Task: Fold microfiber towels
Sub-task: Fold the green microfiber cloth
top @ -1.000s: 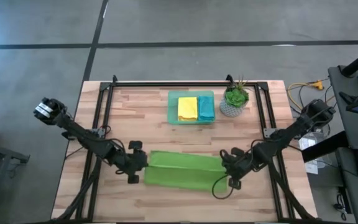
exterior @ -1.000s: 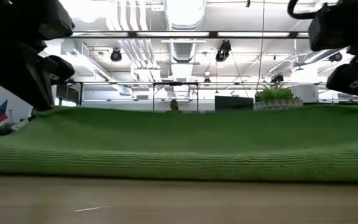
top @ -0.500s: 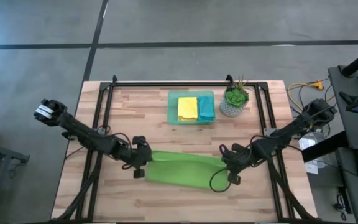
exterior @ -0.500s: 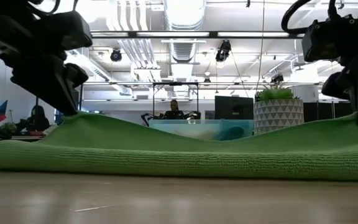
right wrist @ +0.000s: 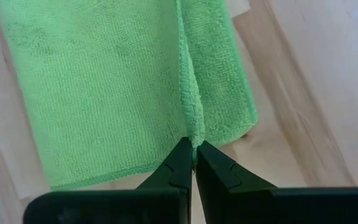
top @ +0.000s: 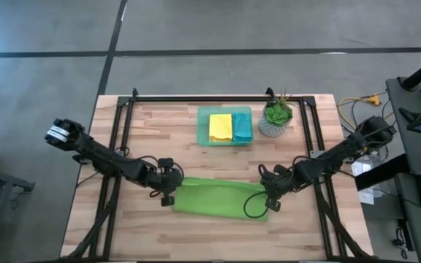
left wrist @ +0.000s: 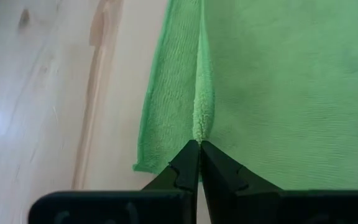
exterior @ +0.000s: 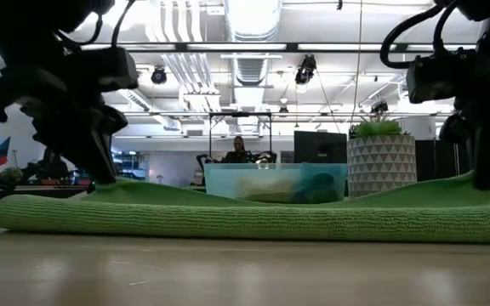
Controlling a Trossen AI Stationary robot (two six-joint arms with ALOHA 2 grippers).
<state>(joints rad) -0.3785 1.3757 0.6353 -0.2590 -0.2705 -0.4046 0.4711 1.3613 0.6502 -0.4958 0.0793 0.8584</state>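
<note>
A lime green microfiber towel (top: 219,199) lies folded over on the wooden table, its fold toward the near edge (exterior: 245,223). My left gripper (top: 172,193) is shut on the towel's left end, and my right gripper (top: 268,199) is shut on its right end. A yellow towel (top: 221,126) and a teal-blue towel (top: 243,126) lie folded in the translucent green tray (top: 203,126) at the far middle. My left gripper (left wrist: 199,144) pinches a raised ridge of the upper layer (left wrist: 200,124) between its two fingers, near the towel's left edge. The fingers slant down from the left. The cloth lies low over the layer beneath. My right gripper (right wrist: 193,148) pinches a raised ridge of the upper layer (right wrist: 192,127) between its two fingers, close to the towel's right edge. The fingers point steeply down from the right. The towel rests on the table, and its held end is a little raised (exterior: 449,189).
A potted plant (top: 275,117) in a patterned white pot stands right of the tray. A black frame (top: 218,98) runs along the table's far edge and down both sides. Bare wood lies near the front edge.
Both grippers have gone toward the table's far edge and down, staying shut on the towel. The held upper layer has been carried over the lower one and has sunk from a high arch to lie nearly flat, with the fold left at the near side.
</note>
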